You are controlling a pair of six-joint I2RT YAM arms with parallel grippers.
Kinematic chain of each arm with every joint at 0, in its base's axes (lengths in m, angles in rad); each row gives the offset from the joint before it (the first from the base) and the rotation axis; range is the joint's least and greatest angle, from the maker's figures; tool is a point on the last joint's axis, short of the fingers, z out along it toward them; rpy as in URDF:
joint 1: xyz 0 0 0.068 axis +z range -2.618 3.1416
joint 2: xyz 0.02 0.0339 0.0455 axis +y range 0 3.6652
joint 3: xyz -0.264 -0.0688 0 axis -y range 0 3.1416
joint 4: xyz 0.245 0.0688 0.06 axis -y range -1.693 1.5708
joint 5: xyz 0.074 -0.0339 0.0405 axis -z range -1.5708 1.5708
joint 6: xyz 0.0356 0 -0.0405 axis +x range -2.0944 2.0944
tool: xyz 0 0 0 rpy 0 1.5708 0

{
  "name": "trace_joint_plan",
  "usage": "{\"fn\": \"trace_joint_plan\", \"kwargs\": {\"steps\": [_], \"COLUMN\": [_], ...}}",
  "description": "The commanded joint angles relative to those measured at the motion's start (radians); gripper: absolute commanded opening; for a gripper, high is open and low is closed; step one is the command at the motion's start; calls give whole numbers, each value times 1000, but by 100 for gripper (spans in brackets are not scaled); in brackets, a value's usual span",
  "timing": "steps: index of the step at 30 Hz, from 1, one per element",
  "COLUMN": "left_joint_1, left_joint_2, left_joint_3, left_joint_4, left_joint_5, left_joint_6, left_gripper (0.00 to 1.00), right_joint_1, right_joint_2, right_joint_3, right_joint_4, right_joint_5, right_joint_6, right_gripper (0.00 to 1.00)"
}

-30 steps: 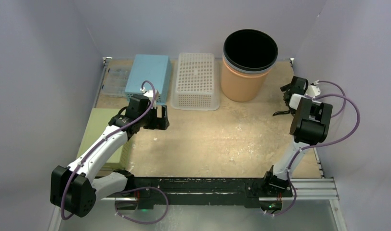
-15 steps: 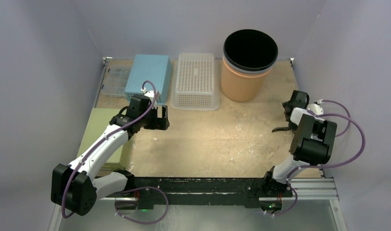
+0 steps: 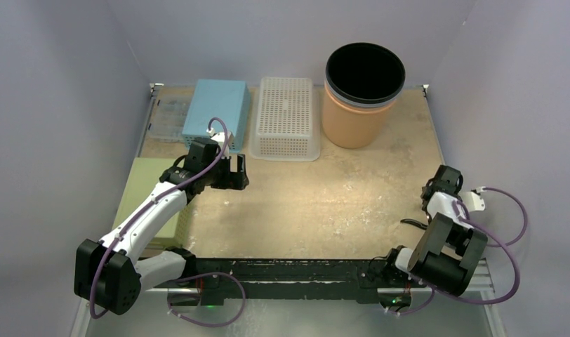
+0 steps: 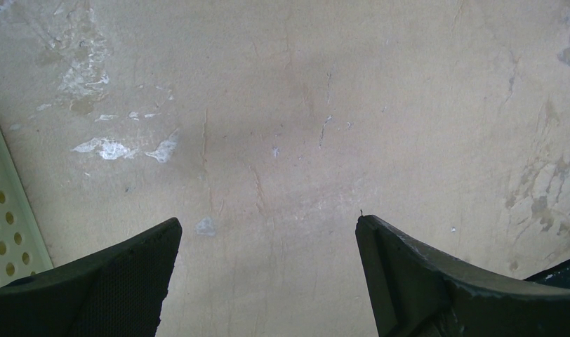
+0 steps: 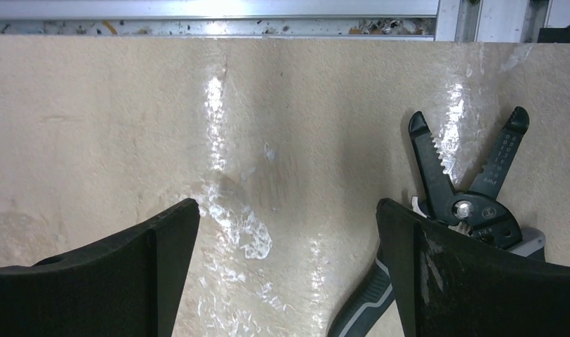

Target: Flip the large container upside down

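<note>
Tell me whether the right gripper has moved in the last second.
Yes. The right gripper has pulled back toward the near edge of the table, away from the orange bin, which has stayed at the back.

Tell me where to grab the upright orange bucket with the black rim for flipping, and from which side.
Grip the orange cylindrical bucket by its black rim, from above on the near-right side, one finger inside the open mouth. The body looks too wide to span, and the white perforated basket crowds its left; the open right gripper sits to its right.
</note>
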Motion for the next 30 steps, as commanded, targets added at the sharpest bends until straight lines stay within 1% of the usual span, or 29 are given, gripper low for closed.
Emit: {"fn": "trace_joint_plan", "kwargs": {"steps": [1, 5, 8, 11, 15, 17, 19, 21, 24, 27, 28, 30], "left_joint_1": [0, 0, 0, 0, 0, 0, 0, -1, 0, 0, 0, 1], "left_joint_2": [-25, -21, -23, -23, -25, -27, -29, -31, -29, -30, -33, -40], "left_joint_3": [-8, -6, -6, -6, -5, -4, -4, -5, -4, -3, -2, -4], "left_joint_4": [43, 42, 42, 42, 40, 38, 39, 37, 37, 36, 34, 35], "left_joint_5": [21, 22, 18, 16, 10, 5, 1, -1, -4, -11, -16, -23], "left_joint_6": [19, 19, 19, 19, 19, 19, 19, 17, 17, 17, 17, 15], "left_gripper": [94, 94, 94, 94, 94, 94, 94, 94, 94, 93, 93, 93], "right_joint_1": [5, 5, 6, 5, 5, 7, 6, 6, 6, 5, 7, 7], "right_joint_2": [-75, -187, -222, -205, -139, -99, -54, -28, -44, -125, -160, -228], "right_joint_3": [31, 30, 28, 14, -26, -42, -45, -33, -10, 14, 33, 62], "right_joint_4": [-17, 82, 131, 160, 193, 194, 155, 105, 68, 101, 112, 170], "right_joint_5": [-77, -195, -304, -452, -590, -566, -539, -455, -415, -498, -545, -685], "right_joint_6": [-83, -176, -232, -264, -301, -324, -330, -305, -265, -277, -295, -311], "right_gripper": [99, 99, 99, 99, 98, 98, 98, 98, 99, 97, 95, 93]}}
